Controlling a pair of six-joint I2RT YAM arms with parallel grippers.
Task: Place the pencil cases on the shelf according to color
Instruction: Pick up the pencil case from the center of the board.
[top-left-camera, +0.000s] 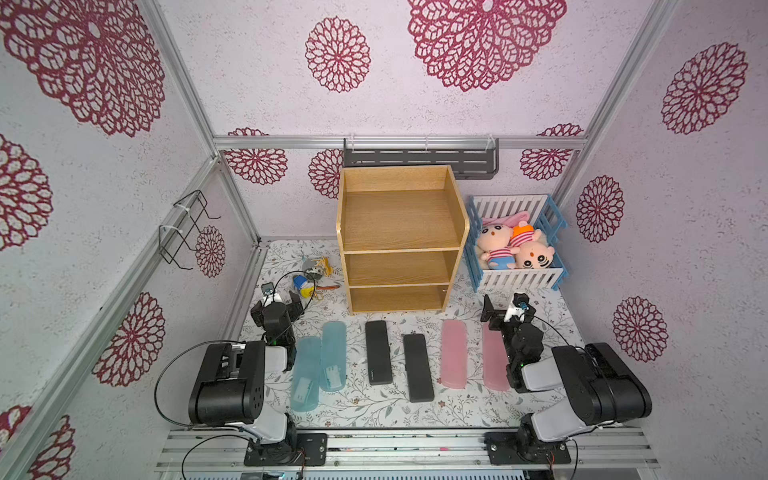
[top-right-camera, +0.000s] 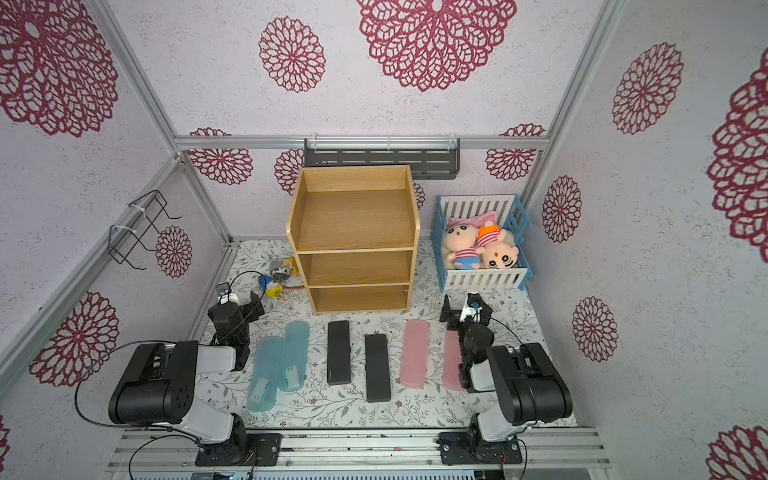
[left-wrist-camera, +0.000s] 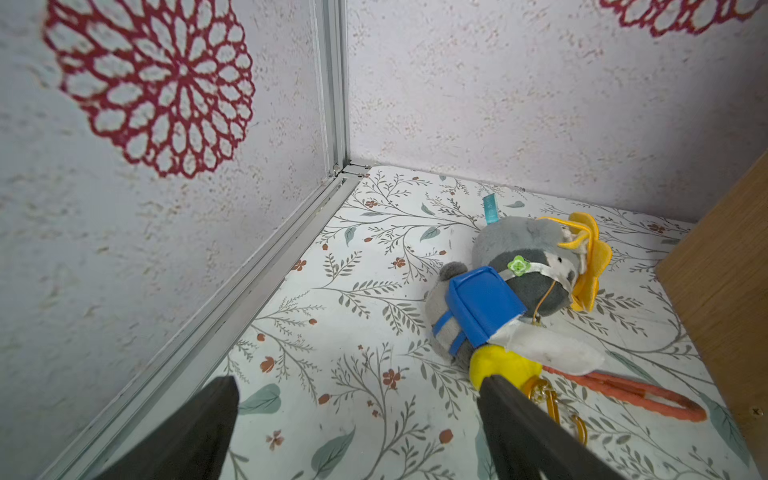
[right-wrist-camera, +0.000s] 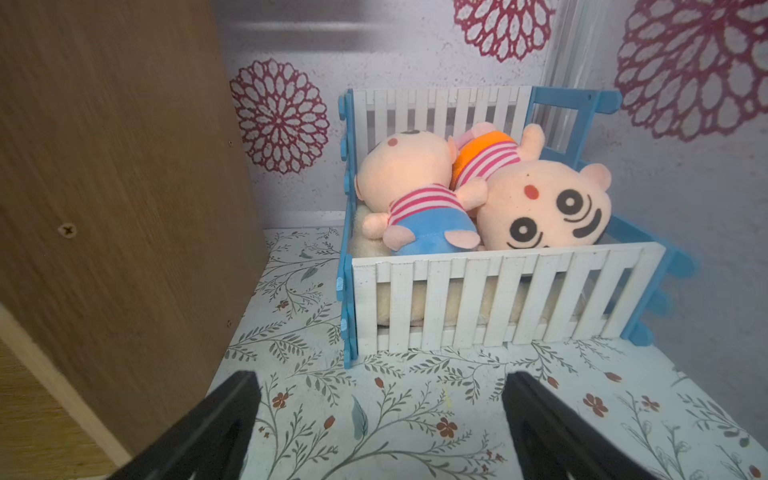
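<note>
Nothing shelved yet: six slim blue, black and pink plastic pencil cases (top-left-camera: 378, 352) lay lower-centre below the empty light wooden three-tier shelf (top-left-camera: 401, 220). My left gripper (left-wrist-camera: 357, 386) and right gripper (right-wrist-camera: 380, 378) gaped empty; I judged a descent onto one case came next.

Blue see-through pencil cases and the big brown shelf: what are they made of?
The two translucent light blue pencil cases look like frosted plastic: white things inside show dimly through them. The light wooden three-tier shelf looks like wood or wood-look board, matte: grain lines run across it, its edges are pale, and a screw head shows in its side. Real or printed grain, I cannot tell.
</note>
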